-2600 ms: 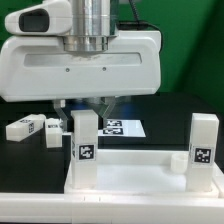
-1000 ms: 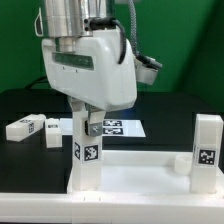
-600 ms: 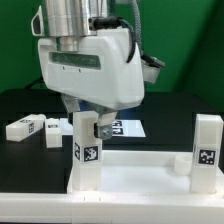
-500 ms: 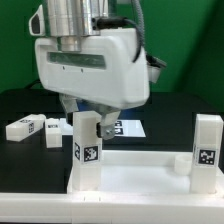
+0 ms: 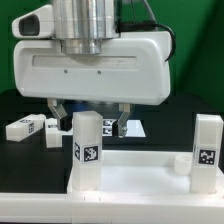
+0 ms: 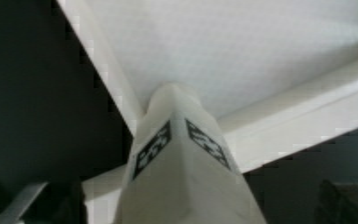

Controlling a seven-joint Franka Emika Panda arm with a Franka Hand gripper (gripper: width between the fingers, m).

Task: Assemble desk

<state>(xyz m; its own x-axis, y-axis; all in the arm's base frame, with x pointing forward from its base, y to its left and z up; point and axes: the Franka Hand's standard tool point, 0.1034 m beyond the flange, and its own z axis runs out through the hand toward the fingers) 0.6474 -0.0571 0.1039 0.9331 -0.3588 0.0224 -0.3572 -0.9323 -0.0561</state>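
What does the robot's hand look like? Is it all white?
Mostly. The gripper has a wide, shiny white rounded body under a ribbed grey metal cylinder. Its two fingers are thin and grey, and a black cable runs behind the top.

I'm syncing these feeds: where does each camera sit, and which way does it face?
Exterior view: off the arm, low, facing the tabletop rim and upright legs; the open claw shows above.
Wrist view: on the wrist, looking down one leg onto the tabletop; dark fingertips flank it.
Shared: that leg and the tabletop.
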